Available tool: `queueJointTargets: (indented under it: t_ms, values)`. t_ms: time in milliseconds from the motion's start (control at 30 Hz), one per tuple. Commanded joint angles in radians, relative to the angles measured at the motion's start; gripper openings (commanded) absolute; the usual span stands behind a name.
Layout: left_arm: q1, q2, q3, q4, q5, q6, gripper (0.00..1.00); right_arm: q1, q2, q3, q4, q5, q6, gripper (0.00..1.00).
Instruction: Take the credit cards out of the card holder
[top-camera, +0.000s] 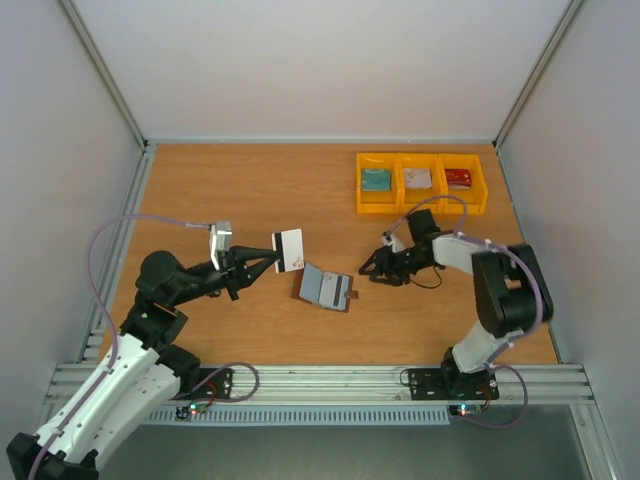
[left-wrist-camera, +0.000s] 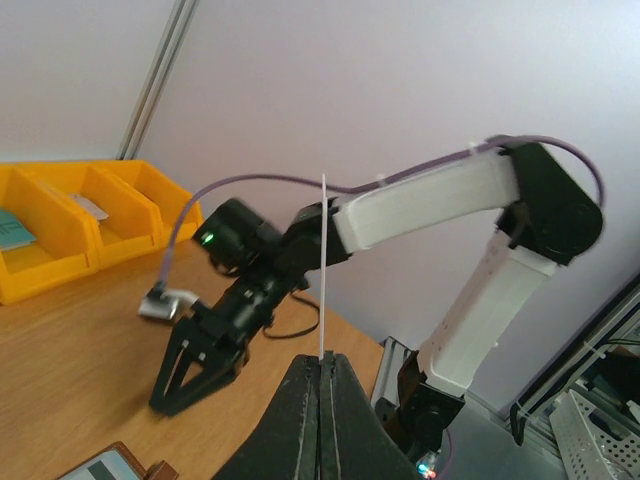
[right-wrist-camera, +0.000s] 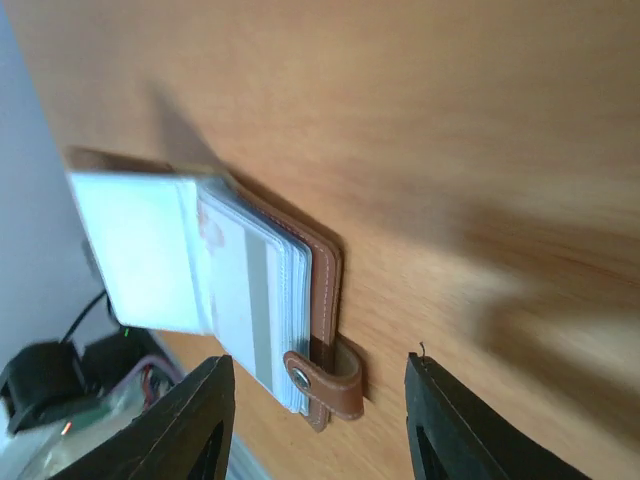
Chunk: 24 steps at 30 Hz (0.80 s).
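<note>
My left gripper (top-camera: 274, 262) is shut on a whitish-grey credit card (top-camera: 288, 250) with a dark stripe and holds it above the table, left of the card holder. In the left wrist view the card (left-wrist-camera: 323, 265) shows edge-on between my closed jaws. The brown card holder (top-camera: 326, 288) lies open on the table; the right wrist view shows its clear pockets, cards inside and snap tab (right-wrist-camera: 330, 382). My right gripper (top-camera: 368, 272) is open and empty, low over the table just right of the holder, jaws short of the tab.
Three joined yellow bins (top-camera: 421, 182) stand at the back right, holding a teal card (top-camera: 376, 179), a whitish card (top-camera: 417, 178) and a red card (top-camera: 459, 178). Metal rails run along the near and left table edges.
</note>
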Motion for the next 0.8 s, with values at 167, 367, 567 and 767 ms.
queueJointTargets:
  t_ms: [167,367,567,767]
  values:
    - [0.004,0.002,-0.026,0.112,0.006,-0.010,0.00,0.086,-0.573,0.133,-0.170,0.281,-0.145,0.50]
    - [0.004,0.002,-0.030,0.139,0.016,-0.027,0.00,0.384,-0.653,0.253,0.078,0.050,-0.170,0.63]
    - [0.002,-0.003,-0.020,0.144,0.038,-0.030,0.00,0.457,-0.545,0.300,0.230,0.023,-0.097,0.69]
    - [0.002,0.003,-0.027,0.160,0.041,-0.035,0.00,0.473,-0.459,0.321,0.349,-0.155,-0.032,0.44]
